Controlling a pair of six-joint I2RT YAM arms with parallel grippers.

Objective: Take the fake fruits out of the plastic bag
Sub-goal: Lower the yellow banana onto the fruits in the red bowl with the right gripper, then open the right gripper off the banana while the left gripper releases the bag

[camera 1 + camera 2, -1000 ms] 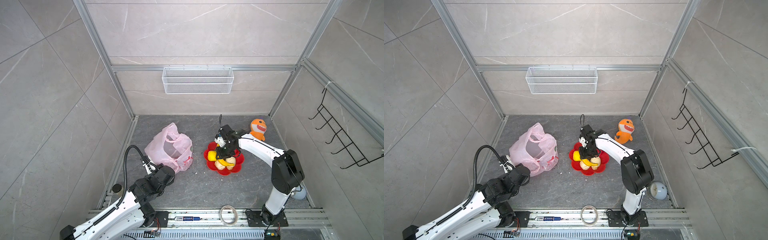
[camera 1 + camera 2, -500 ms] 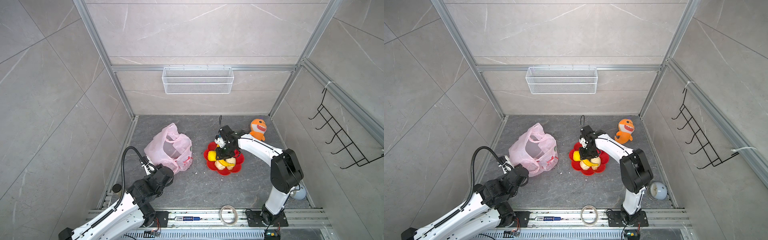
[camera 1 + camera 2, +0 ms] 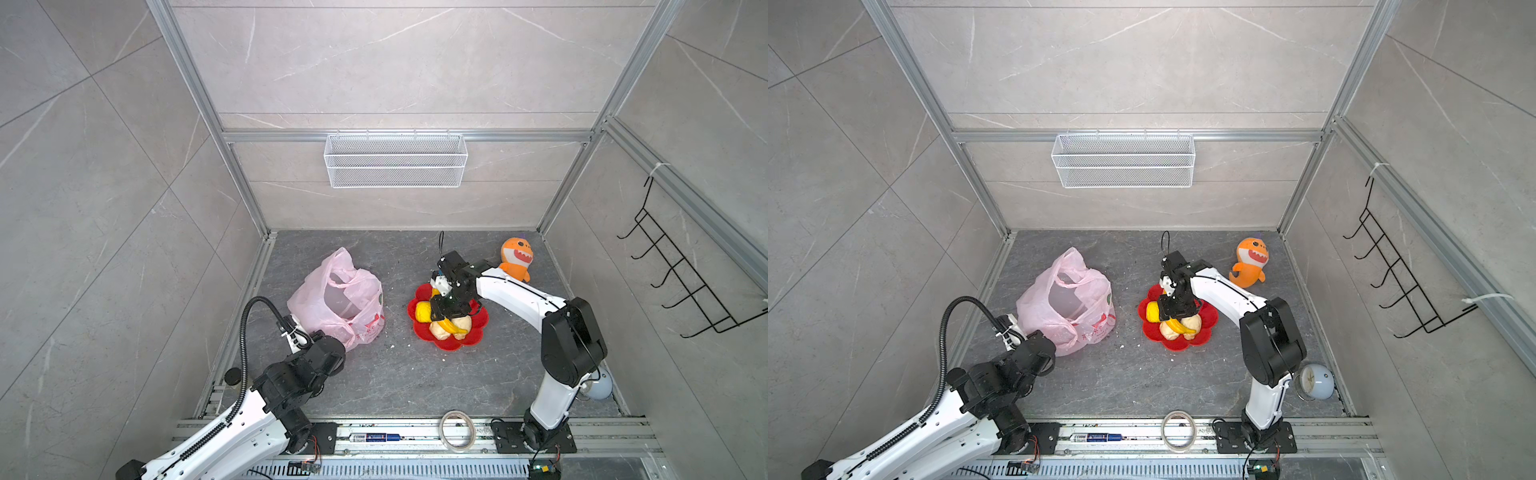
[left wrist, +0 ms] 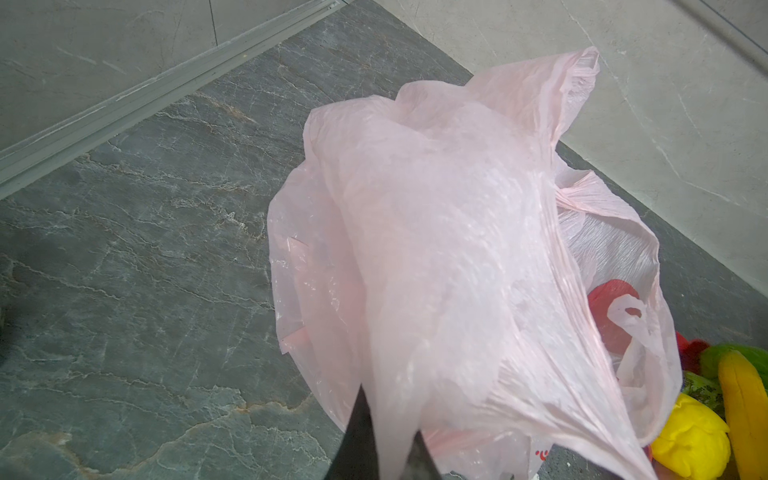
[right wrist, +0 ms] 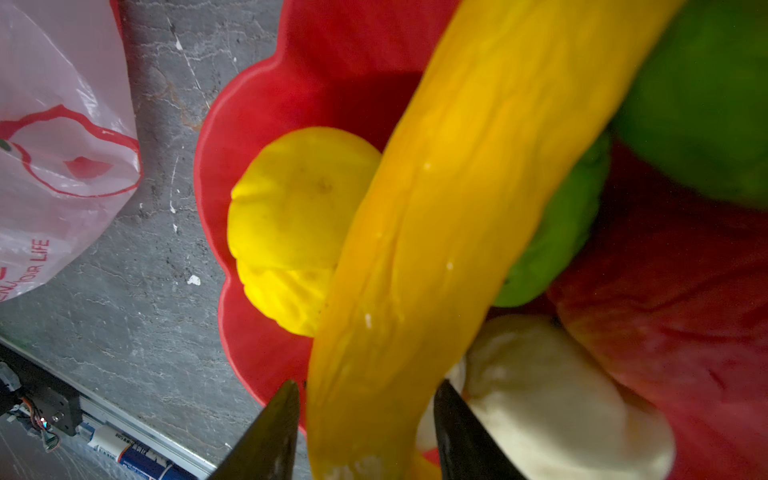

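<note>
The left gripper [image 4: 388,440] is closed on a fold of the pink bag [image 4: 436,249], which sits beside the red dish [image 5: 257,108]. The right gripper [image 5: 365,390] is partly open around the banana [image 5: 436,228], with a thin gap at one finger; the banana lies beside the lemon [image 5: 291,216] in the dish

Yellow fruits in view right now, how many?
2. The lemon sits in the red dish on its plastic bag side; the banana lies beside it, across the dish. More could be hidden under the right arm.
</note>
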